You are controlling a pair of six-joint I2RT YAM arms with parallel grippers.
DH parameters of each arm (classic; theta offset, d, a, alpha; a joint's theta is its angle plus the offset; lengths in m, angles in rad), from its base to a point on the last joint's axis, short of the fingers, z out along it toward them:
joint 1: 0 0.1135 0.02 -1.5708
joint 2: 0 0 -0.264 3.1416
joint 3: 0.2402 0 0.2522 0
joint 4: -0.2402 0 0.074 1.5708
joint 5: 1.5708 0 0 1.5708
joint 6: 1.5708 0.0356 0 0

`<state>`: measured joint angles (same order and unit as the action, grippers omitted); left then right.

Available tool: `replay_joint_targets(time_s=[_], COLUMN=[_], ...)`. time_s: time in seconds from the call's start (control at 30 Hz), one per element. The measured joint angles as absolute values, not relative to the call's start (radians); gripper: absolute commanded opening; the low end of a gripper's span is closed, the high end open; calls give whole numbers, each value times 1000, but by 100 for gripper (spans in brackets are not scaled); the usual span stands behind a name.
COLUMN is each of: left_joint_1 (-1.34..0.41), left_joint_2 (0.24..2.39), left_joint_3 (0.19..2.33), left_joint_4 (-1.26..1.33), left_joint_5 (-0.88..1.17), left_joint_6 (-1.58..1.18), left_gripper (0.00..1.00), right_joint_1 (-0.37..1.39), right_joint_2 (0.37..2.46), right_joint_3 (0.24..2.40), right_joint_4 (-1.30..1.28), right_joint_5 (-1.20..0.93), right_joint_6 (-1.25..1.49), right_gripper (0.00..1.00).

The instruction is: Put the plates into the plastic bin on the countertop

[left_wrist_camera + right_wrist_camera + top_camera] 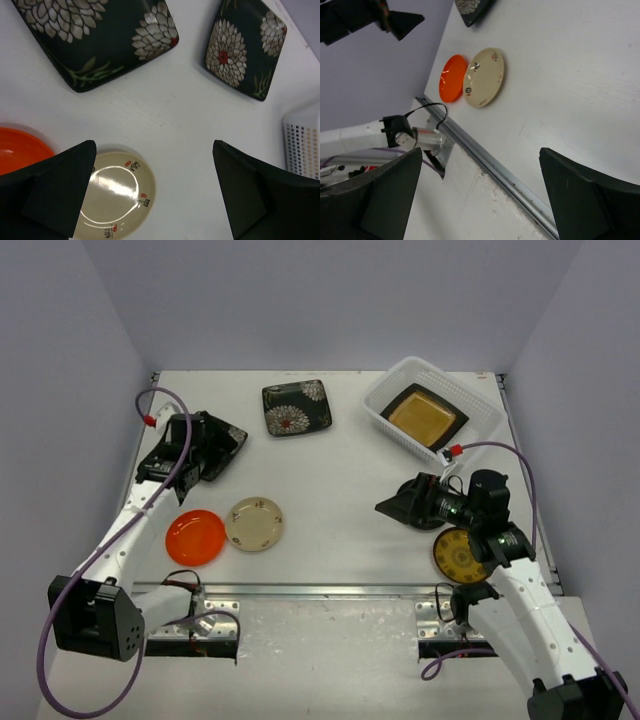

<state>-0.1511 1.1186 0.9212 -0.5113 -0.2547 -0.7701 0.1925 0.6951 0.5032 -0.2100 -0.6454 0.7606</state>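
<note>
The left fingers (55,192) and right fingers (592,197) stand apart, empty. The cream plate (256,523) lies flat just beside the orange plate (195,536), well apart from the plastic bin (385,405). A rim pinch may slip and shove its neighbour.

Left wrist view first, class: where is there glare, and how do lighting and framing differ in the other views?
Left wrist: a white glare streak crosses the cream plate; the open jaws below are dark, featureless shapes. Right wrist: the picture is tilted, so the metal rail runs diagonally; its jaws are dark too. Top external: soft, even light, no hard shadows.
</note>
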Motion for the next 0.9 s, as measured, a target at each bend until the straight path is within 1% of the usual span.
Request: replay_joint_targets(time_s=[0.1,0.23,0.37,0.47,0.57,0.73,0.77,0.8,0.83,0.9], left_joint_1=[-43,134,235,242,243,248,250,252,254,258], left_joint_2=[1142,1199,1416,1620,1757,1803,1803,1804,1805,1811], left_joint_3=[933,918,976,1056,1103,1098,1098,1098,1098,1098], left_joint_4=[-485,-433,-400,-381,-391,-404,-400,-395,-392,-386], left_joint_5=[-235,-206,-191,-167,-151,-140,-137,-134,-133,-129], left_joint_6=[-763,-740,-723,-712,-708,-708,-704,-704,-707,-708], left_gripper=[100,100,100,100,98,74,65,58,54,36], right_joint_1=[193,193,193,193,193,193,193,193,193,193], right_joint_2=[642,611,601,581,552,539,543,548,553,561], right_joint_3=[492,488,486,480,467,453,452,452,452,452], right_joint_4=[-196,-196,-204,-222,-229,-245,-248,-249,-250,-252], right_joint_5=[-709,-734,-759,-763,-763,-762,-762,-762,-761,-761], right_joint_6=[780,791,791,787,784,771,769,768,766,762], right_gripper=[99,99,99,99,99,99,99,99,99,99])
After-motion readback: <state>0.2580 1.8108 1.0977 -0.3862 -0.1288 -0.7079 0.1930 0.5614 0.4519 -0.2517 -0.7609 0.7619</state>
